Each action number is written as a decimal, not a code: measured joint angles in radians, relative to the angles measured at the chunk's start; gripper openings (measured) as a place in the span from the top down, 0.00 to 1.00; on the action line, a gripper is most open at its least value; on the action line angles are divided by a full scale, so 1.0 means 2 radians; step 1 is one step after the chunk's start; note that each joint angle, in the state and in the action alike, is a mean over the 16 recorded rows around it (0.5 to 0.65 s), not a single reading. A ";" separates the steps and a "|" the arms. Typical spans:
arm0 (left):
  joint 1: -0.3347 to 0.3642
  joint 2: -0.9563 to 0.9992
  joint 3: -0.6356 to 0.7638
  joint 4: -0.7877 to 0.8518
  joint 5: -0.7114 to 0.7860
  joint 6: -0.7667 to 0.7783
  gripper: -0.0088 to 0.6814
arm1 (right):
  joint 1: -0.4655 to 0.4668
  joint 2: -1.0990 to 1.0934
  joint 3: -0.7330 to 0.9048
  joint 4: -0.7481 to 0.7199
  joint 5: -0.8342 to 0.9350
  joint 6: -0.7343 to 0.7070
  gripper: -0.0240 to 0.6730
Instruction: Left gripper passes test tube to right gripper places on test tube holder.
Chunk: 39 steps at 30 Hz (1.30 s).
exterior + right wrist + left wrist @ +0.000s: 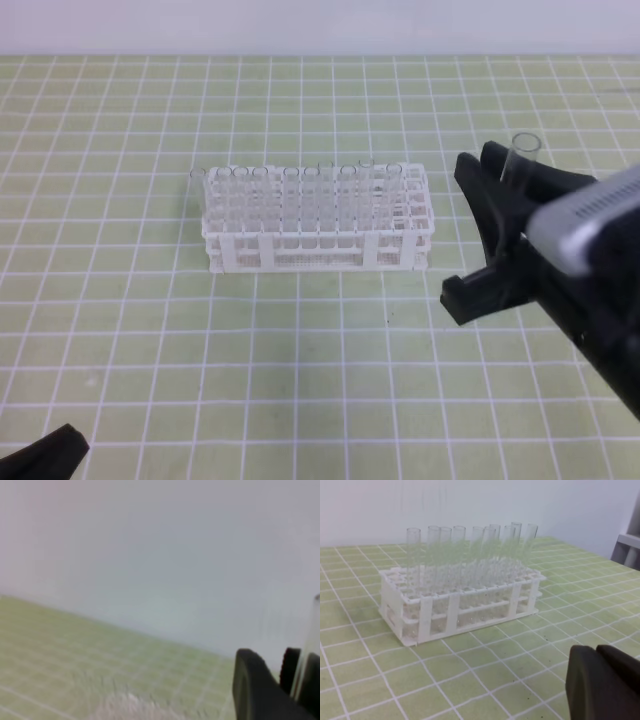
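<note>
Your right gripper is clamped on the tube, held upright just right of the rack on the desk. Your left gripper sits low at the near-left corner; you cannot tell whether it is apart.

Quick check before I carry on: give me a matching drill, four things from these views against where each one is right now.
Things:
1. test tube
2. rack
3. left end effector
4. right end effector

Places:
A. bottom left corner of the high view
B. middle of the green grid mat, holding many tubes
C. upright beside the black fingers, rim above them
D. right of the rack, above the mat

Pairs: 1-C, 2-B, 3-A, 4-D
</note>
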 joint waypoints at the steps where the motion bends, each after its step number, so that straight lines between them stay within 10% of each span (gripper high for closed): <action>1: 0.000 0.001 -0.001 0.000 0.000 0.000 0.99 | -0.004 0.000 0.006 -0.020 -0.007 0.022 0.95; 14: 0.000 0.001 0.001 0.000 -0.001 0.000 0.99 | -0.120 0.002 0.053 -0.278 -0.044 0.277 0.95; 39: 0.000 -0.001 0.001 0.000 -0.001 0.000 0.99 | -0.164 0.159 -0.069 -0.317 -0.057 0.237 0.95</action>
